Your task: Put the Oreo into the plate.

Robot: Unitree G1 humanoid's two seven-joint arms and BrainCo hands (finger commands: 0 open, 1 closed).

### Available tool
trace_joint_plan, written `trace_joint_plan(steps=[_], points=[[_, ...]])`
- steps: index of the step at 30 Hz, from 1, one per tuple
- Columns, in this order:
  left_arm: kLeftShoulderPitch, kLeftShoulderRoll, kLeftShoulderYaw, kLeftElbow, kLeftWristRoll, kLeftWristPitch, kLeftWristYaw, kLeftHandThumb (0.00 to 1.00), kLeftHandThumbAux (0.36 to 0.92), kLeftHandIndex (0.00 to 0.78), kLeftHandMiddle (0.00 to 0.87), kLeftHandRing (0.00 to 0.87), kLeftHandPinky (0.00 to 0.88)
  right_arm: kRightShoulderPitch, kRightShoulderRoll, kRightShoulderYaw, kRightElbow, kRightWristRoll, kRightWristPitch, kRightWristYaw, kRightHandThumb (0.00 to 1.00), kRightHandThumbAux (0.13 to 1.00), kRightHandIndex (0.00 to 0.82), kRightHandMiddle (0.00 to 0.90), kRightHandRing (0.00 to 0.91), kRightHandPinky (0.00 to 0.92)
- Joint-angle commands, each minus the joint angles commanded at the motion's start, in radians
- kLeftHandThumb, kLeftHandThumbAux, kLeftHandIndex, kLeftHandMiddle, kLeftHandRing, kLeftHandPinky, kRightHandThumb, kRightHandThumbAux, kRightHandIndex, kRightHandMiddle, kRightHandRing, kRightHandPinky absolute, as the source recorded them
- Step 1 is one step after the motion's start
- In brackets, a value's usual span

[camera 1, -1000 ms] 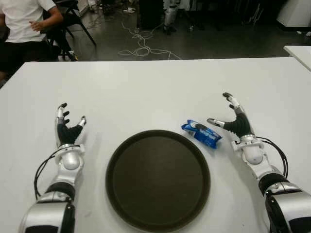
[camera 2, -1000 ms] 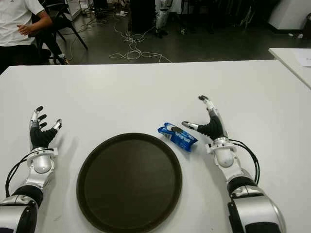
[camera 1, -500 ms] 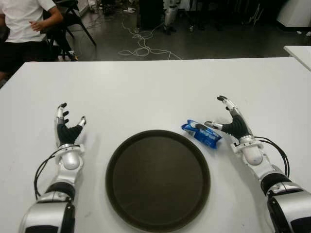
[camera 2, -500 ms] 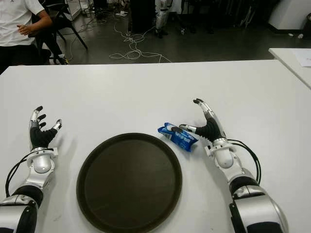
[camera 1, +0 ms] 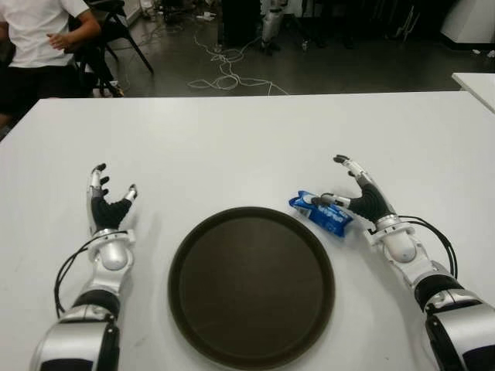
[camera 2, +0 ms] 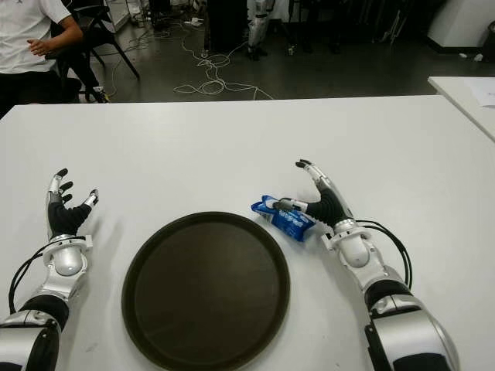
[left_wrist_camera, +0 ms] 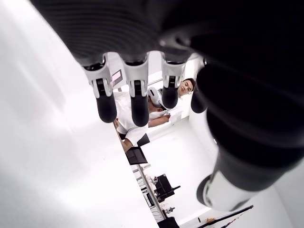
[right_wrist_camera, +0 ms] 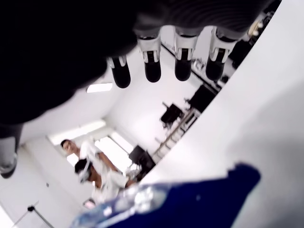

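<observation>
A blue Oreo packet (camera 1: 320,214) lies on the white table just past the right rim of the round dark plate (camera 1: 251,284). My right hand (camera 1: 349,193) is open at the packet's right end, thumb over the wrapper and fingers spread above the table. In the right wrist view the blue Oreo packet (right_wrist_camera: 185,202) shows close under the straight fingers (right_wrist_camera: 152,59), with nothing held. My left hand (camera 1: 108,202) stays open to the left of the plate, fingers pointing away from me.
The white table (camera 1: 247,139) stretches well beyond the plate. A person in a white shirt (camera 1: 39,35) sits past the far left corner. Cables (camera 1: 224,73) trail over the floor behind. Another table's corner (camera 1: 476,81) shows at far right.
My right hand has slid left and slightly nearer, bringing its thumb over the Oreo packet's middle. The packet, plate and left hand have not moved.
</observation>
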Motion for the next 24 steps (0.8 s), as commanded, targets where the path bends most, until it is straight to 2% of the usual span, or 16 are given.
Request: trace_joint_plan(steps=[7,15,18,22,24], points=[[0.001,0.000,-0.005,-0.002,0.001,-0.002,-0.001,0.000,0.795,0.097,0.096,0.141,0.192,-0.001,-0.010,0.011,-0.021,-0.008,-0.001,0.012,0.000,0.390,0.029,0.000,0.000,0.002],[0.001,0.000,-0.006,-0.003,0.002,-0.004,-0.005,0.000,0.795,0.090,0.085,0.117,0.159,-0.006,-0.032,0.044,-0.057,-0.050,0.017,-0.016,0.000,0.403,0.033,0.000,0.000,0.018],[0.000,-0.003,-0.003,-0.004,-0.004,0.000,-0.007,0.000,0.799,0.091,0.087,0.118,0.169,-0.005,-0.053,0.090,-0.151,-0.134,0.088,-0.049,0.000,0.374,0.024,0.001,0.000,0.034],[-0.001,-0.005,0.000,-0.004,-0.007,0.004,-0.010,0.000,0.804,0.093,0.086,0.122,0.179,0.006,-0.060,0.106,-0.221,-0.168,0.152,-0.054,0.000,0.354,0.011,0.003,0.008,0.054],[-0.002,-0.006,0.001,-0.004,-0.009,0.008,-0.011,0.000,0.812,0.094,0.089,0.125,0.178,0.010,-0.067,0.117,-0.271,-0.189,0.207,-0.042,0.000,0.356,0.006,0.002,0.010,0.055]])
